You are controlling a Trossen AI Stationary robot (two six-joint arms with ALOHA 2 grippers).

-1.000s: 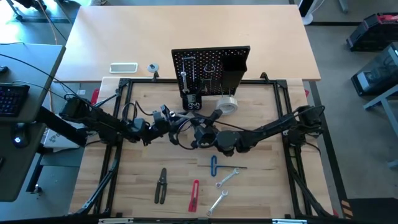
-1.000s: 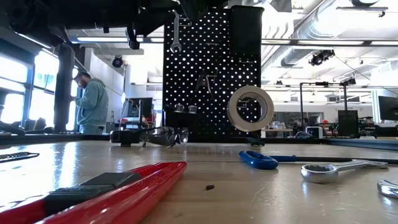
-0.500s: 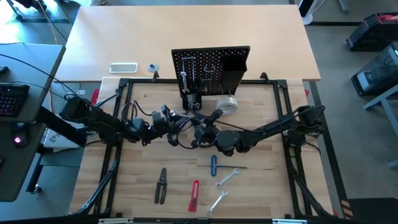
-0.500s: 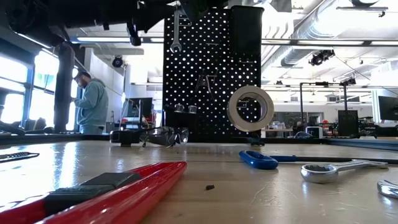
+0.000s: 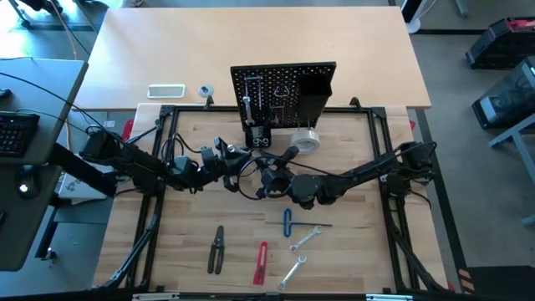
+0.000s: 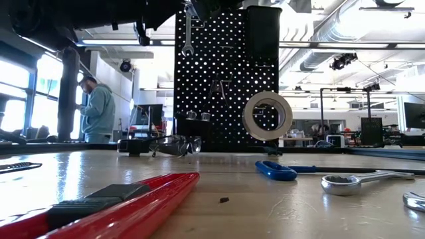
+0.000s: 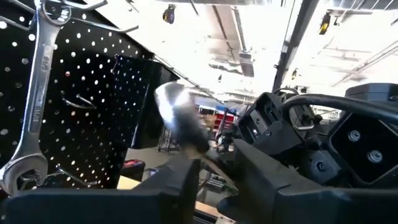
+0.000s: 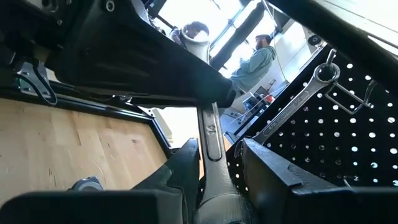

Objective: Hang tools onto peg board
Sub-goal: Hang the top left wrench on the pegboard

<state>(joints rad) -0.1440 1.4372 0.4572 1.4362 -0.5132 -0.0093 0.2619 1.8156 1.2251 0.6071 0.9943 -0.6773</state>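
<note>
- the left arm point(image 5: 134, 163) is stretched high over the table from the left edge toward the middle, with its gripper point(image 5: 224, 150) raised just in front of the peg board point(image 5: 284, 94).
- in the left wrist view a silver wrench point(image 7: 34, 99) is seen hanging upright on a hook of the board, and the two dark fingers point(image 7: 180, 180) are seen at the bottom with a blurred pale shape between them; whether the left gripper is clenched or released cannot be told.
- the right arm point(image 5: 368, 171) is reached in from the right edge, bent at the elbow, with its gripper point(image 5: 269, 177) near the table's middle, close beside the left gripper.
- in the right wrist view a second wrench point(image 8: 210, 140) is grasped between the right fingers point(image 8: 267, 171), its shaft pointing up and away from the wrist toward the left arm's dark body.
- the peg board is stood upright at the far edge of the wooden table point(image 5: 192, 217), with a black bin point(image 5: 313, 92) on its right part.
- a pale tape roll point(image 5: 306, 140) is seen hanging at the lower right of the board.
- still lying on the table near its front are black-handled pliers point(image 5: 217, 248), a red-handled cutter point(image 5: 262, 262), a blue-handled tool point(image 5: 287, 222) and two more wrenches point(image 5: 304, 240), all well apart from both grippers.
- in the low view a person point(image 6: 98, 109) is seen standing in the room behind.
</note>
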